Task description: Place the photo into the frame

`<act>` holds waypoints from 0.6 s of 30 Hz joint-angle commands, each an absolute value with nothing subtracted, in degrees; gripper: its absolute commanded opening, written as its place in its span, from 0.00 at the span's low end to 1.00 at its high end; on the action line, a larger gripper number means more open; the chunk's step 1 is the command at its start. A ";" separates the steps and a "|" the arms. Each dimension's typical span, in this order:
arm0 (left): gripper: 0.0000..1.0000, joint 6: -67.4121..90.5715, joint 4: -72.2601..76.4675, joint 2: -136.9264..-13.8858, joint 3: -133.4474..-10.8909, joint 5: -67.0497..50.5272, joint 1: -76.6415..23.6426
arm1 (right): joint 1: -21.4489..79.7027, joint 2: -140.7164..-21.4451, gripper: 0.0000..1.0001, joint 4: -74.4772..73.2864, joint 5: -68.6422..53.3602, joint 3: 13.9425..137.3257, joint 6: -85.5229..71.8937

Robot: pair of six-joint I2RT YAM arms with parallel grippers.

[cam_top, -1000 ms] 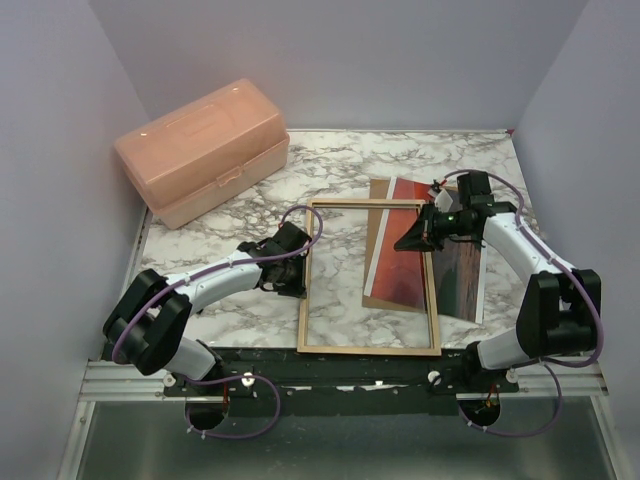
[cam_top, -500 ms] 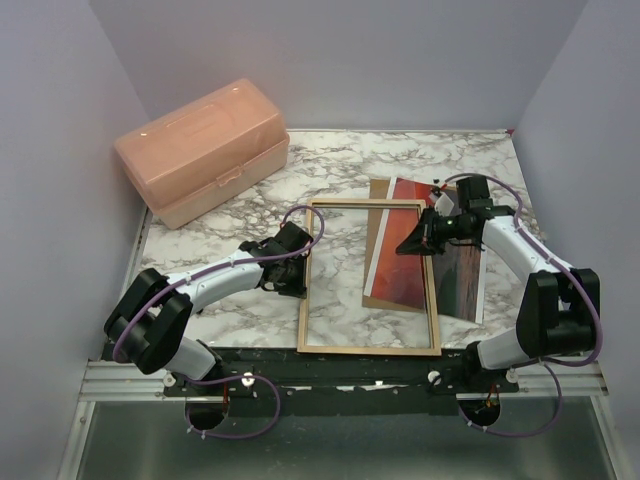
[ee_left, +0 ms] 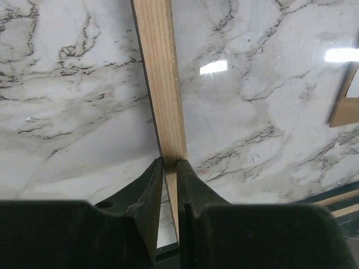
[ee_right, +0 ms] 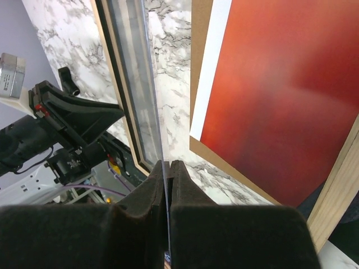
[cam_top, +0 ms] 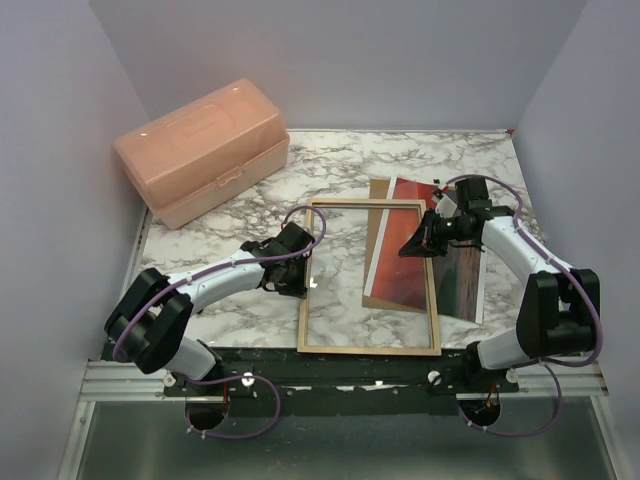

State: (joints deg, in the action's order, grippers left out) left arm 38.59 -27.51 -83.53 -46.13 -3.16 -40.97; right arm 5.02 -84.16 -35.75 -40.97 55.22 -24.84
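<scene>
The frame (cam_top: 370, 350) lies tan back up on the marble table. My left gripper (cam_top: 300, 275) is partly open around its left rail; in the left wrist view the wood rail (ee_left: 162, 73) runs between the fingertips of the left gripper (ee_left: 169, 162). The photo (cam_top: 400, 265), red-orange with a white border, lies face up on a brown backing board (cam_top: 376, 215), partly under the frame's right rail. My right gripper (cam_top: 408, 246) hovers inside the frame by that rail. In the right wrist view the right gripper (ee_right: 168, 163) is shut on the edge of a thin clear pane (ee_right: 152, 67), beside the photo (ee_right: 280, 84).
A pink plastic toolbox (cam_top: 205, 150) stands at the back left. Purple walls close in the table on three sides. The backing board (ee_right: 197, 67) juts past the photo's edge. The frame's right rail (ee_right: 336, 190) crosses over the photo.
My right gripper has shifted slightly toward the near edge with the pane, and a light glint now shows near the frame's left rail. The left arm has barely moved.
</scene>
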 commanded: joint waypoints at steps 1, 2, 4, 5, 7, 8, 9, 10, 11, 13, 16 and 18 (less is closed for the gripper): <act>0.17 37.70 -29.26 -86.53 -44.48 1.58 -41.68 | 5.54 -81.78 0.00 -34.20 -37.69 54.60 -26.37; 0.16 37.70 -29.30 -86.56 -44.51 1.63 -41.73 | 5.53 -81.53 0.00 -33.83 -37.41 54.25 -26.64; 0.16 37.71 -29.44 -86.58 -44.65 1.76 -41.79 | 5.54 -81.21 0.00 -33.41 -36.14 53.68 -26.72; 0.16 37.68 -29.53 -86.64 -44.67 1.81 -41.83 | 5.54 -81.16 0.01 -33.48 -35.41 53.50 -26.60; 0.16 37.70 -29.48 -86.63 -44.74 1.85 -41.84 | 5.54 -81.56 0.03 -33.81 -34.13 53.14 -26.08; 0.16 37.75 -29.54 -86.74 -44.81 1.91 -41.91 | 5.60 -81.73 0.05 -33.92 -33.58 52.97 -25.89; 0.16 37.77 -29.62 -86.74 -44.78 1.93 -41.97 | 5.59 -81.90 0.07 -33.88 -33.07 52.80 -25.72; 0.16 37.78 -29.61 -86.75 -44.82 1.94 -42.00 | 5.58 -82.03 0.08 -33.90 -32.56 52.66 -25.58; 0.16 37.79 -29.61 -86.81 -44.82 1.93 -42.06 | 5.67 -82.25 0.09 -33.77 -32.19 52.52 -25.51; 0.16 37.83 -29.62 -86.87 -44.82 2.01 -42.06 | 5.64 -82.45 0.13 -33.30 -32.36 52.28 -25.39; 0.16 37.96 -29.62 -86.88 -44.82 2.02 -42.22 | 5.84 -82.77 0.21 -32.29 -33.19 51.75 -25.53; 0.16 37.97 -29.65 -87.05 -44.89 2.11 -42.28 | 6.11 -82.88 0.22 -31.25 -33.85 51.36 -25.67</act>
